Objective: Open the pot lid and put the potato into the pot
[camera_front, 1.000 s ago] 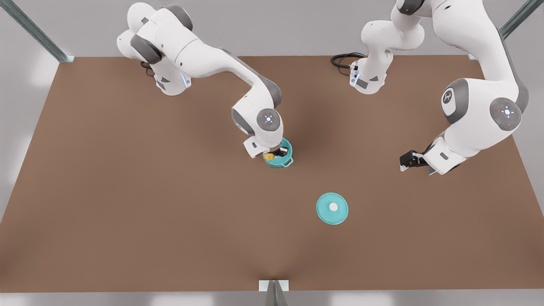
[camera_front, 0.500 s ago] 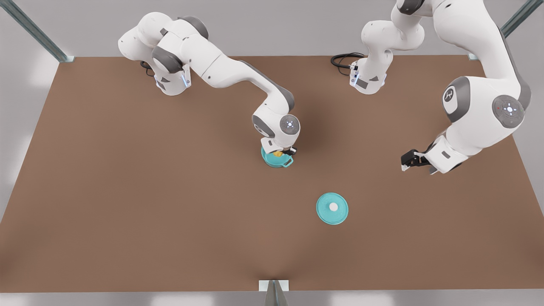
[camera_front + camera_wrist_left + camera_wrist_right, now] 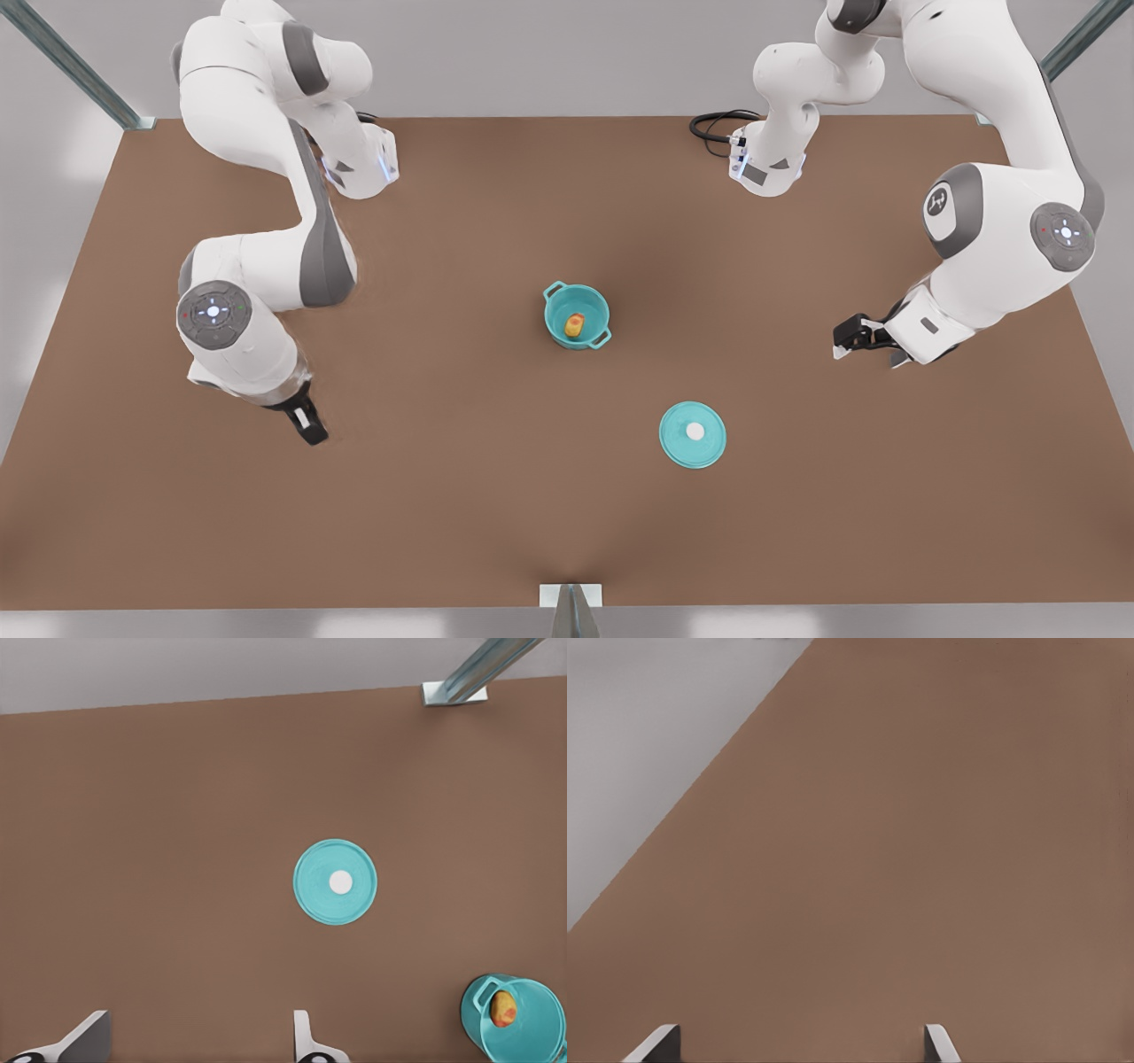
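Note:
The teal pot point(image 3: 595, 306) stands uncovered in the middle of the table, with the potato point(image 3: 575, 325) lying inside it. The pot lid point(image 3: 693, 434) lies flat on the table nearer the front edge, knob up. My right gripper point(image 3: 310, 432) hangs open and empty at the front view's left, far from the pot; its fingers point(image 3: 663, 1041) frame bare table. My left gripper point(image 3: 842, 342) waits open at the front view's right. Its wrist view shows its fingers point(image 3: 303, 1032) wide apart, the pot lid point(image 3: 335, 881), the pot point(image 3: 536, 1032) and the potato point(image 3: 503, 1008).
The brown table point(image 3: 443, 496) ends at grey floor on all sides. Metal posts stand at the back corners point(image 3: 80, 71) and at the front edge's middle point(image 3: 571, 607). A black cable point(image 3: 719, 124) lies by the arm base at the back.
My right gripper let go of the potato into the pot, then swung away to the front view's left. The left arm, the lid and the pot stayed put.

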